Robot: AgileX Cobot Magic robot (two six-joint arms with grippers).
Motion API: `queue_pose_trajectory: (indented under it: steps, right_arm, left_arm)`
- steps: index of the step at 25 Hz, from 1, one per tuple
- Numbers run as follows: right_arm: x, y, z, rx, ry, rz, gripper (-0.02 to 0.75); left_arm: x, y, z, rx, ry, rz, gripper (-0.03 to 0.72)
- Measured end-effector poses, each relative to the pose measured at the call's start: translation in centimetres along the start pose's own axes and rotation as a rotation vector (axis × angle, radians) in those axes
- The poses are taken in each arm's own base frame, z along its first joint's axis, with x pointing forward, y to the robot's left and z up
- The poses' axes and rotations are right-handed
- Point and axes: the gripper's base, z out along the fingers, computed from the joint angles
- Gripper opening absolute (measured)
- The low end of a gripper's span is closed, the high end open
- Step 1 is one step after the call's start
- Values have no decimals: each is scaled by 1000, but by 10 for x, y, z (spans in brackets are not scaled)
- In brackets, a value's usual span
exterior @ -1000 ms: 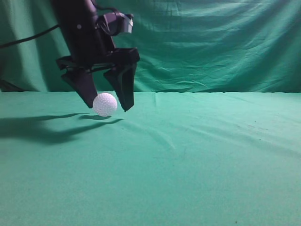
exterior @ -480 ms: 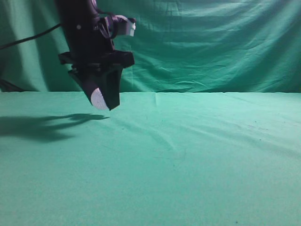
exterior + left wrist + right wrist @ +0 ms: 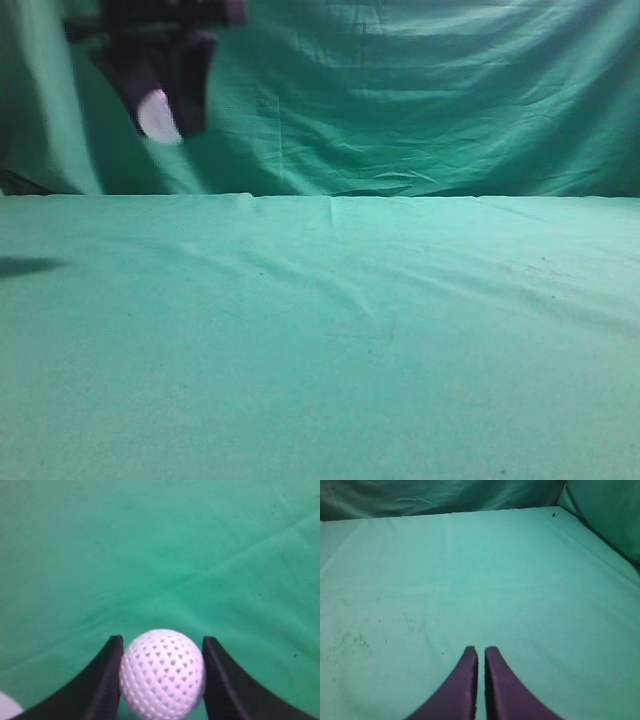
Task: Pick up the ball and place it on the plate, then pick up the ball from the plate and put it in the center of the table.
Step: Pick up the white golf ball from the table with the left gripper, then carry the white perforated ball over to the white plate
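Observation:
My left gripper (image 3: 160, 125) is shut on the white dimpled ball (image 3: 157, 115) and holds it high above the green table (image 3: 330, 330) at the upper left of the exterior view. In the left wrist view the ball (image 3: 161, 674) sits clamped between the two black fingers of that gripper (image 3: 161, 647), well above the cloth. A small white edge (image 3: 7, 707) shows at the bottom left corner of that view; I cannot tell what it is. My right gripper (image 3: 481, 652) is shut and empty over the table. No plate is clearly in view.
The draped green backdrop (image 3: 430, 100) hangs behind the table. The table's right edge and a fold of cloth (image 3: 600, 525) show in the right wrist view. Faint dark specks (image 3: 355, 640) mark the cloth.
My left gripper closed on the ball at the table surface, then lifted it up and to the left, to the top of the exterior view.

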Motion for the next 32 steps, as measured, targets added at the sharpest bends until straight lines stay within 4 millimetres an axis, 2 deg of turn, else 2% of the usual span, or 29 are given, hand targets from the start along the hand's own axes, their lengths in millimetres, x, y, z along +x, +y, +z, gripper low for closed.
queue_pose_trajectory:
  steps: [3,7,11,14,17,21,24,29,32]
  right_arm:
    - [0,0,0,0,0,0,0]
    - [0,0,0,0,0,0,0]
    - [0,0,0,0,0,0,0]
    - [0,0,0,0,0,0,0]
    - [0,0,0,0,0,0,0]
    - [0,0,0,0,0,0,0]
    - [0,0,0,0,0,0,0]
    - [0,0,0,0,0,0,0]
    - [0,0,0,0,0,0,0]
  left_arm:
    - [10,25,-28,-27,-22,-73,312]
    - [43,73,-54,-82,-11,-207,312]
    - [85,114,-63,-136,20,-348,312]
    - [112,136,-59,-164,41,-438,312]
    - [135,149,-50,-175,92,-499,312]
    - [154,165,-43,-205,82,-562,312]
    - [159,173,-44,-223,63,-591,312]
    - [156,177,-43,-242,11,-590,312]
    - [155,180,-33,-240,15,-590,312]
